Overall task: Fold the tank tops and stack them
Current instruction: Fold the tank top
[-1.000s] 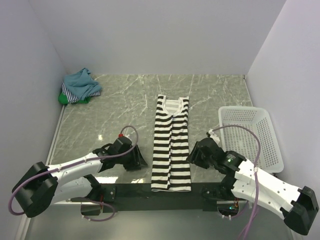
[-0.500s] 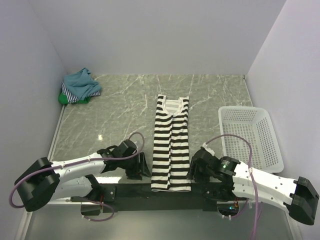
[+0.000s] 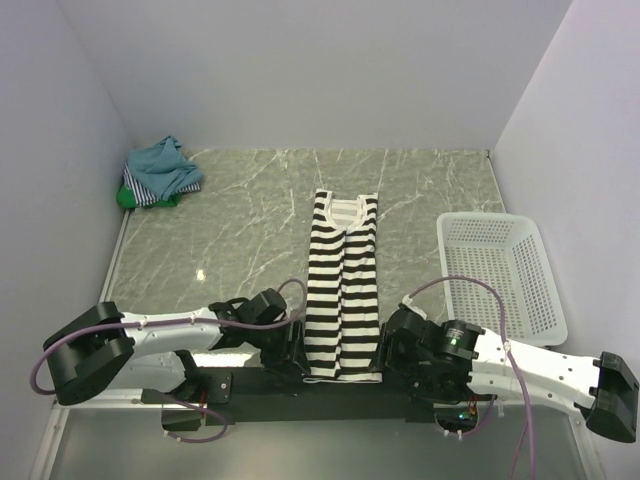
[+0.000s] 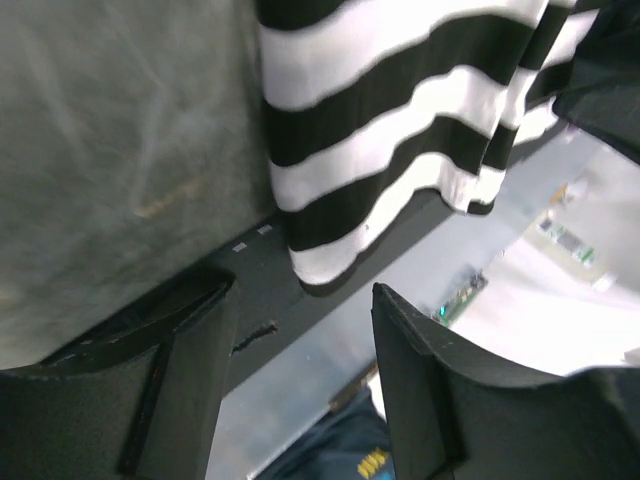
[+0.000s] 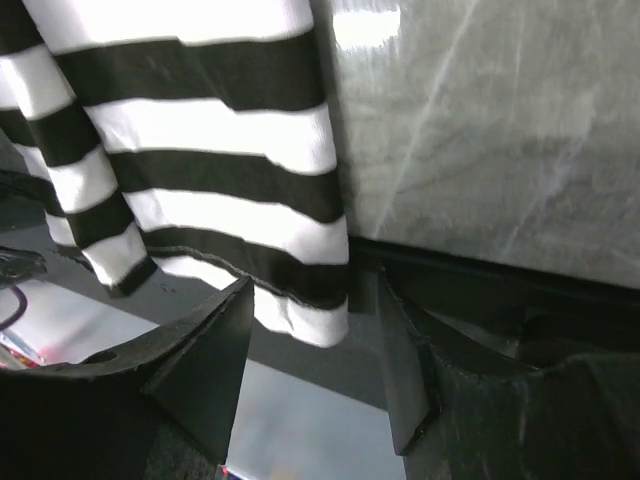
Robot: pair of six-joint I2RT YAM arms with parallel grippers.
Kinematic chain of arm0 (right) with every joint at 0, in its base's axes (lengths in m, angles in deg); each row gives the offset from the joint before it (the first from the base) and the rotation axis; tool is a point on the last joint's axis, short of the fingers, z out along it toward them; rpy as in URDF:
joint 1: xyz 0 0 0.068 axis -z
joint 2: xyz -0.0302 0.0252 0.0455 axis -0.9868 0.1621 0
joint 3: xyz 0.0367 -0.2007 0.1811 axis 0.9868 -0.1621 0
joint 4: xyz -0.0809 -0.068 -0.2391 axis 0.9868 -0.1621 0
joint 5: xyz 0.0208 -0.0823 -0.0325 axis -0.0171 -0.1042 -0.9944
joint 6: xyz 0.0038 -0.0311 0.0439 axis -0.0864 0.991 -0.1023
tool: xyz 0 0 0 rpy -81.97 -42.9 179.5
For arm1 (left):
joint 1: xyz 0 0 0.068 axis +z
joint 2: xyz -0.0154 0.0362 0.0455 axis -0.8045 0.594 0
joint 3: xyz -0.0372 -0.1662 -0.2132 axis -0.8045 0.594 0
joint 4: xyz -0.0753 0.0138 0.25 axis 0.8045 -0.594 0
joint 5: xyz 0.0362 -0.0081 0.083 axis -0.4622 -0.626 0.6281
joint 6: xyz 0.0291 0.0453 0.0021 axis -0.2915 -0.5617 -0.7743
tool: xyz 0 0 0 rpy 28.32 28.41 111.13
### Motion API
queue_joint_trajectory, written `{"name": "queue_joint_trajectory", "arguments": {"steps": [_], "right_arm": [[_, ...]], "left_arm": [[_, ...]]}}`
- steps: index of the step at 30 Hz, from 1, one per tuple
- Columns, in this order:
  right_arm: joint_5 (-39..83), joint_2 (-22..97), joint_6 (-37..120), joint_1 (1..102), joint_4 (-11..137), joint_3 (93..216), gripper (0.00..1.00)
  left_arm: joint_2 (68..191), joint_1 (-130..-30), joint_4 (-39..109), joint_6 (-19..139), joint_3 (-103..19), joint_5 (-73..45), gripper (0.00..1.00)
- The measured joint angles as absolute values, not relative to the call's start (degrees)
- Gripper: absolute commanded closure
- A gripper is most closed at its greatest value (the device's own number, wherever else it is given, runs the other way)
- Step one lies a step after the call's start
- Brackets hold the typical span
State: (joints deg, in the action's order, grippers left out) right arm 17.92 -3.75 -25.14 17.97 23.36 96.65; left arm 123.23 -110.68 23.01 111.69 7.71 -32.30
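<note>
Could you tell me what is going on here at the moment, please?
A black-and-white striped tank top lies folded into a narrow strip mid-table. The left gripper and right gripper sit open at the two near hem corners, straddling the cloth but not yet gripping it. A pile of other tops waits in the far-left corner, and a white basket sits on the right.

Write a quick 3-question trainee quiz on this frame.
1. True or false: the left gripper and right gripper are both open.
2. Where is the pile of other tank tops? A) far-left corner B) near-right corner C) dead centre
3. Which end of the striped tank top are the grippers at?
Key: 1 true; 2 A; 3 the near hem, one gripper at each corner.
</note>
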Motion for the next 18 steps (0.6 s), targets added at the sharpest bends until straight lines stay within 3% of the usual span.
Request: {"name": "queue_joint_trajectory", "arguments": {"steps": [18], "right_arm": [[18.1,-3.9,-33.3,12.3,24.8,95.4,0.49]], "left_arm": [[126.1,-114.4,24.6,115.3,7.2,-30.8,0.53]]}}
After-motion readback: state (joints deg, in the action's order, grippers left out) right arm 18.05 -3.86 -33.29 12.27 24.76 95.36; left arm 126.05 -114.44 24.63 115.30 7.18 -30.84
